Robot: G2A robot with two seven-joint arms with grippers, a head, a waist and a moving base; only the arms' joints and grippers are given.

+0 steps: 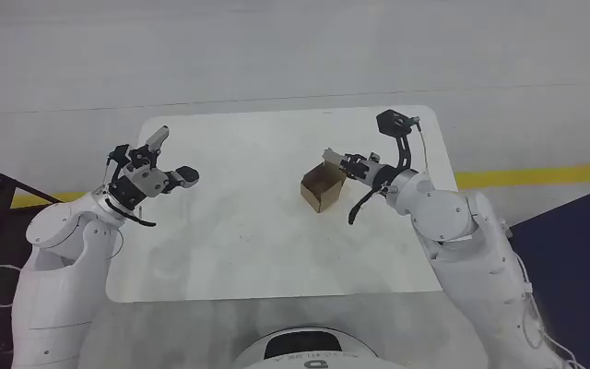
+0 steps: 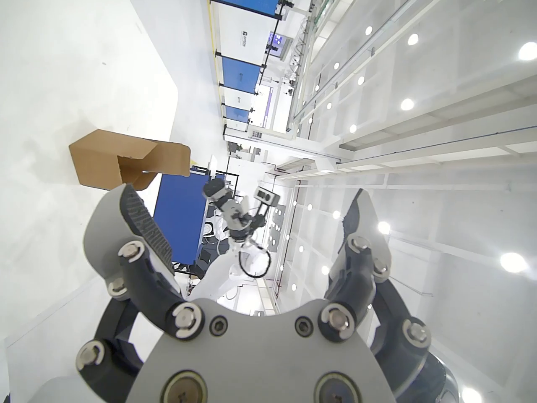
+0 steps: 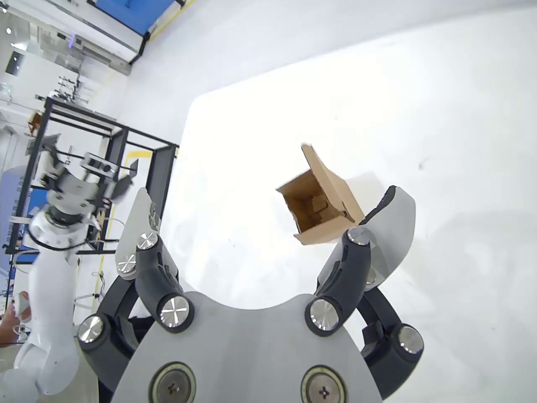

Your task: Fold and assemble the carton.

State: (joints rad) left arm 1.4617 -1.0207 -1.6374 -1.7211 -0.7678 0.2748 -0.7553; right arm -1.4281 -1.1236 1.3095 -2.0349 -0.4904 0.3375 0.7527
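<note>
At the left side of the white table [image 1: 267,263], the left gripper [image 1: 175,154] hangs above the surface near the left edge, well apart from the task's thing. Its fingers are spread wide with nothing between them, and it points across the table towards the right. Right of the table's middle stands the carton [image 1: 323,187], a small brown cardboard box resting on its base with its mouth facing up. It sits turned askew to the table's edges, one corner pointing towards the robot. Its slightly longer run, as far as can be told, goes from near left to far right. One flap stands raised on its far right side, and the right wrist view looks into the bare cardboard inside. Just beside that flap is the right gripper [image 1: 334,157], aimed leftwards at the carton with its fingers apart. Whether a fingertip touches the flap cannot be told.
</note>
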